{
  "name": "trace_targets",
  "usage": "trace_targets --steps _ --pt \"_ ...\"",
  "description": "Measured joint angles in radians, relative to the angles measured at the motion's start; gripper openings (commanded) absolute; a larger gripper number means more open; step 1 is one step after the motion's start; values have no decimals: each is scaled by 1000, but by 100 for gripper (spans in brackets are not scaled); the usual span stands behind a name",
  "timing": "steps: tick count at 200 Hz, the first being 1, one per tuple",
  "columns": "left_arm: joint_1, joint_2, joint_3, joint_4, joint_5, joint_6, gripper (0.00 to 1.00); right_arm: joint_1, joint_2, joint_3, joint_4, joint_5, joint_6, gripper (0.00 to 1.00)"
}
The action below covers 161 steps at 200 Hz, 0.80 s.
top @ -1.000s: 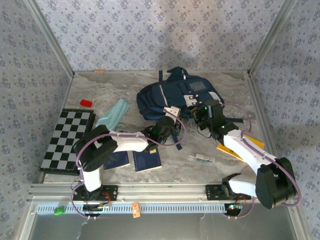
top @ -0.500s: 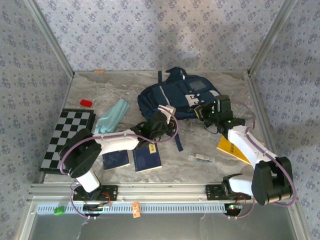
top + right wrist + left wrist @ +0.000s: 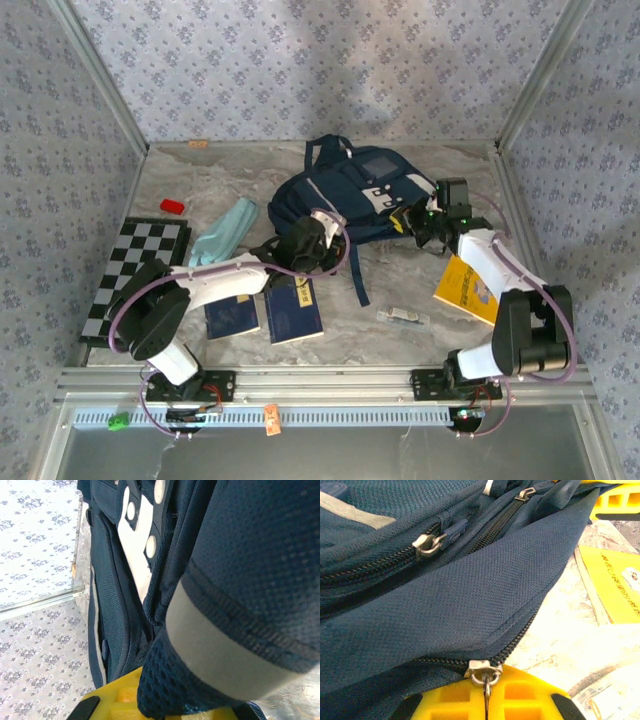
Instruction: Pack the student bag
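The student bag (image 3: 350,190), a navy backpack with white patches, lies at the back middle of the table. My left gripper (image 3: 300,243) sits at the bag's near left edge. In the left wrist view its yellow fingers (image 3: 450,702) are shut on the metal pull of a zipper slider (image 3: 483,670), with the zipper open behind it. My right gripper (image 3: 416,220) is at the bag's right side. The right wrist view has it (image 3: 170,707) shut on a fold of mesh bag fabric (image 3: 180,680) with a pale stripe.
Two small navy books (image 3: 232,316) (image 3: 295,312) lie near the left arm. A chessboard (image 3: 130,275) is at the left, a red item (image 3: 172,206) and teal cloth (image 3: 225,230) behind it. A yellow book (image 3: 470,290) and a small clear packet (image 3: 402,316) lie right.
My left gripper has slid left along the bag's near edge with the zipper pull. My right gripper has moved back and right with the fabric, and the bag has stretched out between them.
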Motion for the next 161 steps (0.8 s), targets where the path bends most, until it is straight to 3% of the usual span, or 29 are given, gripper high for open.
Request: trace_targets --steps 67,126,161 --pt "9 0 11 -32 6 40 0 -73 123 88 -52 -129 -42 0" --pt "18 3 60 -92 15 57 0 -79 157 126 -90 -129 -92 0" --pt "26 42 117 -132 29 -22 0 -86 156 124 -75 -81 -124 44"
